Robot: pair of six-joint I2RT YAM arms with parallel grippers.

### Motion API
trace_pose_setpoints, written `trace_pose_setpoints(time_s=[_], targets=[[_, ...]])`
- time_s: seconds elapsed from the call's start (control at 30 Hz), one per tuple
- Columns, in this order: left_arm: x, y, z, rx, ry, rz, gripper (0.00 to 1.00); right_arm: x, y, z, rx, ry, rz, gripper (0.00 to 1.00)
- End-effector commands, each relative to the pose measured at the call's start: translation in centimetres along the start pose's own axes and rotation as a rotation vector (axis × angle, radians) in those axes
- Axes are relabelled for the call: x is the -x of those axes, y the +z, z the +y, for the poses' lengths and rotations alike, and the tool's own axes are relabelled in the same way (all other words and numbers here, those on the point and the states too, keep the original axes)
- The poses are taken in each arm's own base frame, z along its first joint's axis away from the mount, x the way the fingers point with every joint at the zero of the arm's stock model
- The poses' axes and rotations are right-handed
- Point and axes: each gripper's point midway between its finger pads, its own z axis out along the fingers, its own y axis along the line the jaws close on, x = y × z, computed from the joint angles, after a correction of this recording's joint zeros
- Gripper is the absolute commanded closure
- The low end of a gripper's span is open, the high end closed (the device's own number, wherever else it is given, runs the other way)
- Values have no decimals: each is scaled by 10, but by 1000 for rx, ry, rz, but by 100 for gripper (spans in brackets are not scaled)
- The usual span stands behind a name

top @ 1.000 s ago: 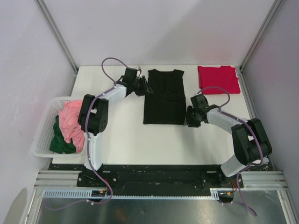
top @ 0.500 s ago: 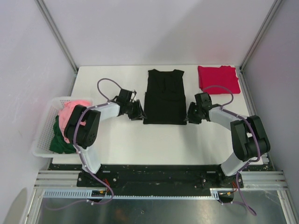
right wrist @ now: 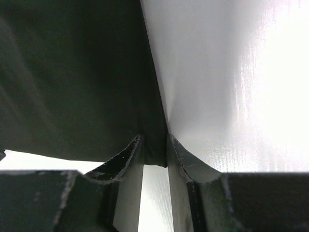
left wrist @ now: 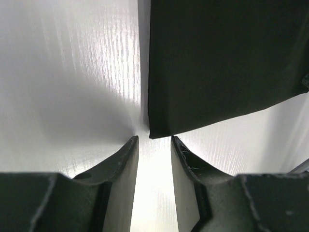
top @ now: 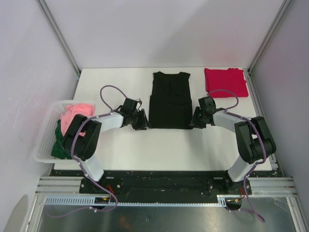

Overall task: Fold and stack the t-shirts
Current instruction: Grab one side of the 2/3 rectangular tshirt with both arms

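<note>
Now, left gripper (left wrist: pixel 153 140) sits at the near-left corner of the black t-shirt (top: pixel 169 99), fingers apart, cloth just ahead of the tips (not yet between them). Shirt lies mid-way across the table (top: pixel 120 150), long axis running away from the bases. Right gripper (right wrist: pixel 154 137) is at the near-right corner, fingers narrowly apart astride the hem. I judge both arms equally near for lifting that near edge toward the collar.

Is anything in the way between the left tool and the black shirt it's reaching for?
Nothing visible. The left tool, open, sits just short of the near corner of the black shirt. Only a sliver of bare table lies between them.
</note>
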Motion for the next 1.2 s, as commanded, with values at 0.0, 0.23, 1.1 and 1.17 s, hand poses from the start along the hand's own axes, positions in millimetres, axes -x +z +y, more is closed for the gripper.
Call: trace_pose_setpoints(time_s=[0.0, 0.23, 1.1, 1.17], targets=[[7, -11, -4, 2, 15, -63, 62, -13, 11, -12, -69, -2, 28, 72], [-1, -7, -1, 19, 13, -50, 62, -13, 7, -12, -83, -5, 22, 81], [1, 16, -2, 71, 17, -39, 84, -17, 7, -6, -53, -17, 41, 90], [-3, 14, -4, 68, 17, -36, 93, -17, 5, -4, -41, -19, 42, 96]])
